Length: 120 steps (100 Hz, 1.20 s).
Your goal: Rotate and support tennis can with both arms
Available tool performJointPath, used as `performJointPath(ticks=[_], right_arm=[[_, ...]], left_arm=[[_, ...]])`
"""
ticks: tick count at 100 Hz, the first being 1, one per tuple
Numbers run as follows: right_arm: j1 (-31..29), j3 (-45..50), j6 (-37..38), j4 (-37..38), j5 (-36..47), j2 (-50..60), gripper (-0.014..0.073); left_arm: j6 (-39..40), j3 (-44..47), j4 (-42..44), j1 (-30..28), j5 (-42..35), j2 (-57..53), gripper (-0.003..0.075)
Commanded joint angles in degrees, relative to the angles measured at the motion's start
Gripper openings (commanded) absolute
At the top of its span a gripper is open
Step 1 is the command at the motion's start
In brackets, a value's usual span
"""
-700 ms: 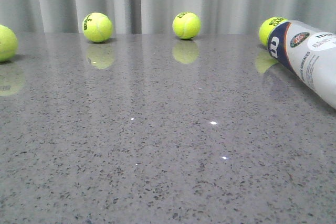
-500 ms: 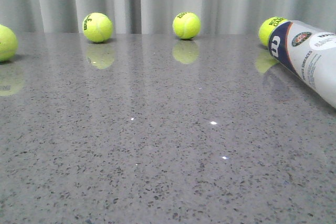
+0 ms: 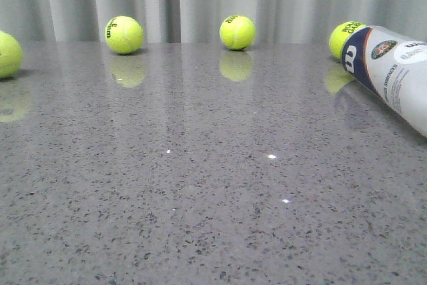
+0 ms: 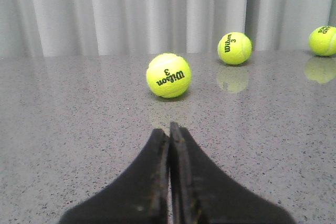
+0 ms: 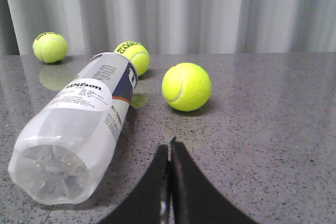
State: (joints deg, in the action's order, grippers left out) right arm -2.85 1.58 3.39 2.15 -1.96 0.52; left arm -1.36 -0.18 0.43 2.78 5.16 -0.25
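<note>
The tennis can [image 3: 390,78] lies on its side at the table's right, navy end toward the back, and runs off the front view's right edge. In the right wrist view the tennis can [image 5: 86,121] lies beside my right gripper [image 5: 169,148], clear base toward the camera. That gripper is shut, empty, and apart from the can. My left gripper [image 4: 169,128] is shut and empty, pointing at a tennis ball [image 4: 168,75] some way ahead. Neither arm shows in the front view.
Yellow-green tennis balls lie on the grey speckled table [image 3: 200,185]: one at the far left edge [image 3: 8,54], two along the back [image 3: 124,35] [image 3: 237,32], one behind the can's navy end [image 3: 345,35]. Another ball [image 5: 186,86] sits ahead of my right gripper. A grey curtain hangs behind.
The can has rolled slightly about its own axis, so its label has shifted a little. The balls have not moved.
</note>
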Motion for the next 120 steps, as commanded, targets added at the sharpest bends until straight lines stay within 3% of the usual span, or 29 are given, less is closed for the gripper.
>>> performJointPath(ticks=[1,34,64,76,84,102,120], right_arm=[[-0.1,-2.3,-0.2,1.2,3.7,0.9,-0.0065],[-0.1,-17.1,-0.3,1.6,-16.5,-1.5,-0.0065],[-0.1,-30.3,-0.3,-5.3,-37.6,-17.3,-0.0065],[-0.1,-33.0,-0.3,-7.1,-40.2,-24.5,-0.0048],[-0.1,-34.8,-0.3,-7.1,-40.9,-28.6,0.0070],[-0.1,-41.3,-0.3,-7.1,-42.5,-37.3,0.0652],[0.8,-49.7,-0.3,-7.6,-47.0,-47.6,0.0637]], left_arm=[[0.4,2.8,-0.1,0.0,-4.8,-2.2,-0.0021],[0.4,2.8,-0.1,0.0,-4.8,-2.2,-0.0021],[0.4,2.8,-0.1,0.0,-4.8,-2.2,-0.0020],[0.4,2.8,-0.1,0.0,-4.8,-2.2,-0.0020],[0.4,2.8,-0.1,0.0,-4.8,-2.2,-0.0021],[0.4,2.8,-0.1,0.0,-4.8,-2.2,-0.0021],[0.4,2.8,-0.1,0.0,-4.8,-2.2,-0.0021]])
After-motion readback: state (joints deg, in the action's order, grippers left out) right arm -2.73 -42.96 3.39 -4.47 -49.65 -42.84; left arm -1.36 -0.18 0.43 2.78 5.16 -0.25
